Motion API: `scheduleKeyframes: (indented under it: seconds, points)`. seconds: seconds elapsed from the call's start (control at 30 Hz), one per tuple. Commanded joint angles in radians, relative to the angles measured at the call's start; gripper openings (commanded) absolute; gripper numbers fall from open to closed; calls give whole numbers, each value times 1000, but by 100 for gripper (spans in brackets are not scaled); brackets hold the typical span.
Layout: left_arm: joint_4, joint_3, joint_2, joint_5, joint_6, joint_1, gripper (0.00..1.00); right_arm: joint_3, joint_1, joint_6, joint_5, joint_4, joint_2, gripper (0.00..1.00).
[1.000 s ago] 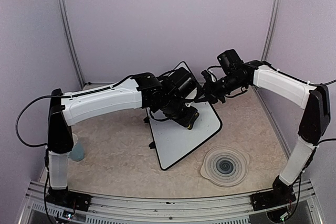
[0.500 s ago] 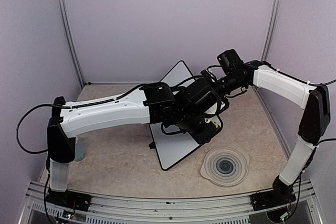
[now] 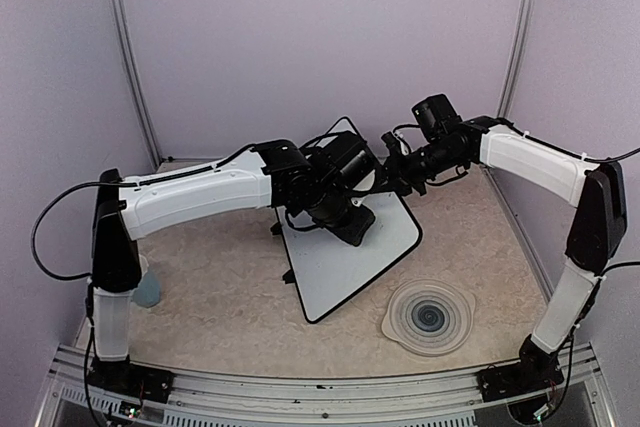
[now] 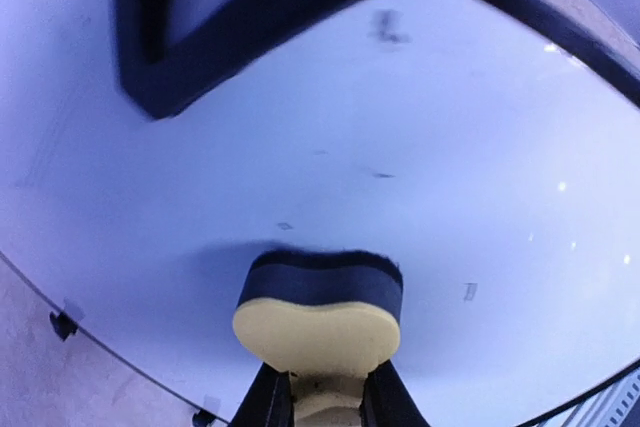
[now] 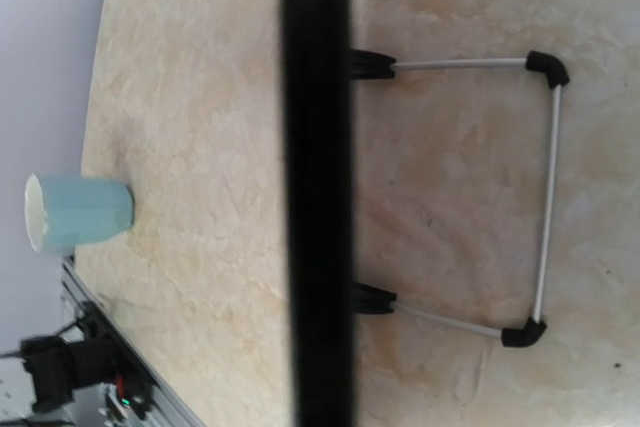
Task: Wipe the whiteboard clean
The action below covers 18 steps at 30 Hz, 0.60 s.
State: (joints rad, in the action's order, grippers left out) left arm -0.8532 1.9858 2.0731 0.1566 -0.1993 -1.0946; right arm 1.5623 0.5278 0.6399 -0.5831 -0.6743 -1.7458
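Whiteboard [image 3: 340, 267]: sits mid-table [image 3: 220, 297], turned diagonally, its surface almost blank apart from a few faint specks. Far left: pale blue cup [image 3: 146, 289]. Left gripper [image 4: 320, 392]: clamped on a yellow eraser [image 4: 320, 317], whose dark felt face meets the board. Right gripper [image 3: 397, 175]: at the board's far right edge; whether its jaws are apart or together cannot be told. Near right: grey ringed plate [image 3: 430, 316].

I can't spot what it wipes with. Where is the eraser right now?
In the left wrist view, the eraser is held by the left gripper, its dark felt against the whiteboard.
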Motion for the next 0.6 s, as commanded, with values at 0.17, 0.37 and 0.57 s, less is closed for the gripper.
scheduleKeyframes:
  seconds: [0.17, 0.37, 0.57]
  points:
    - [121, -163, -7, -35, -145, 114, 0, 3, 57, 60, -39, 85, -29, 0]
    - [263, -281, -75, -182, -176, 163, 0, -2, 56, 51, -43, 87, -26, 0]
    - [268, -183, -50, -297, -191, 178, 0, -12, 57, 26, -61, 107, -20, 0]
